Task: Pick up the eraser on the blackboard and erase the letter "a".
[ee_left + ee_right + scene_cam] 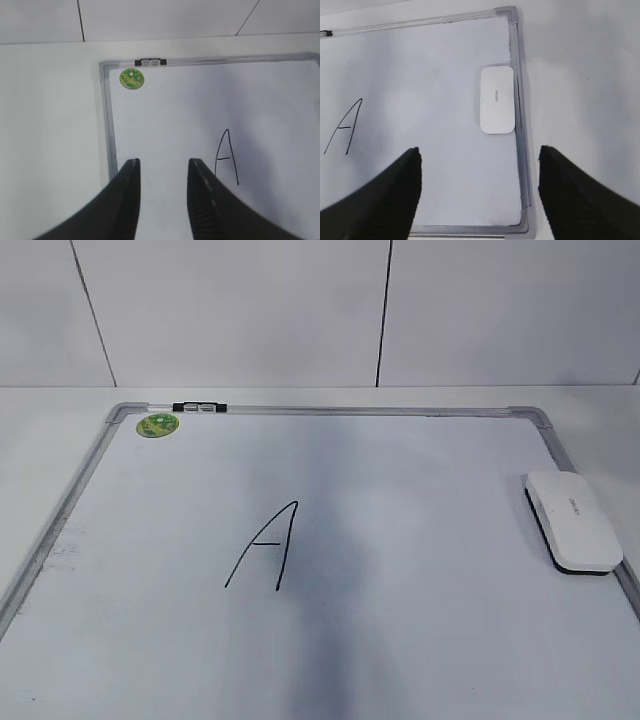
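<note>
The eraser (572, 520), a white rounded block with a black underside, lies on the blackboard (420, 640) at its right edge, against the grey frame. It also shows in the right wrist view (497, 99). A tall pointed capital "A" (265, 548) is written left of the board's middle. No small lowercase "a" shows in any view. My right gripper (480, 150) is open wide and empty above the board's near right corner, short of the eraser. My left gripper (164, 161) is open and empty above the board's left part, left of the capital "A" (226, 156). Neither gripper shows in the exterior view.
A round green sticker (157, 425) sits in the board's far left corner. A small black-and-silver clip (199, 407) sits on the far frame beside it. The board lies on a white table, with a white tiled wall behind. A grey shadow band runs down the board's middle.
</note>
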Robot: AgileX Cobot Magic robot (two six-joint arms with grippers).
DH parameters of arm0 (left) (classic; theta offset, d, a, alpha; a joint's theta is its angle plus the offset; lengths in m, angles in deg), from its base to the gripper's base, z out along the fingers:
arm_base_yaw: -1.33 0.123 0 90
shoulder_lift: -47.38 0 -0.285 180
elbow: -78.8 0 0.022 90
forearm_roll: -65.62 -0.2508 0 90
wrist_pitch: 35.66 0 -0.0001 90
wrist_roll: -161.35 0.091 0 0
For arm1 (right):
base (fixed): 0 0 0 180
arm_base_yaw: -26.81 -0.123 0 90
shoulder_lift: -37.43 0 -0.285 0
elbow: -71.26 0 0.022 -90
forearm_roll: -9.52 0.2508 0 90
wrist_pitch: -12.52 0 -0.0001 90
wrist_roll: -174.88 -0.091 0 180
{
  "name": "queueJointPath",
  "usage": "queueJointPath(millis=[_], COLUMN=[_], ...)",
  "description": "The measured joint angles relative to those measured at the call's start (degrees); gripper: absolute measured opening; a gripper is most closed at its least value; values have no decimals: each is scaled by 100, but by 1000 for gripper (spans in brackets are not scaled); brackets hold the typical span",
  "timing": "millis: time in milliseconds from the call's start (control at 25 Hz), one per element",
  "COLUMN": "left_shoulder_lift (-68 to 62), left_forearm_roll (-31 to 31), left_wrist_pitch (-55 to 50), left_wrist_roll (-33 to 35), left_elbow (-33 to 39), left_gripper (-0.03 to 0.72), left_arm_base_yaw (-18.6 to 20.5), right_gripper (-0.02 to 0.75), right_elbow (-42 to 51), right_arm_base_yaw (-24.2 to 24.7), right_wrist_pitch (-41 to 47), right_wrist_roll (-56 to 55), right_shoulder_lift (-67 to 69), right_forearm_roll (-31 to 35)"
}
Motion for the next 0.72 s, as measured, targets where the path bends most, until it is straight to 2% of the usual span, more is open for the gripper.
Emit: queueJointPath(millis=[320, 560, 720], left_shoulder_lift=[1139, 2044, 2593], left_forearm_roll=[16, 25, -45], left_wrist_pitch=[-35, -73, -73], left_wrist_roll=[0, 0, 0], left_elbow=[309, 1325, 2110], left_gripper=[241, 237, 237], left_arm_base_yaw=[-147, -344, -394], right_gripper=[579, 579, 579], right_elbow=[396, 492, 932], right_arm_base_yaw=[-98, -162, -162], right_wrist_pitch=[43, 43, 47], right_wrist_roll=[0, 0, 0], right_shoulder_lift=[-1152, -1785, -2350], right_forearm_roll=[174, 126, 11])
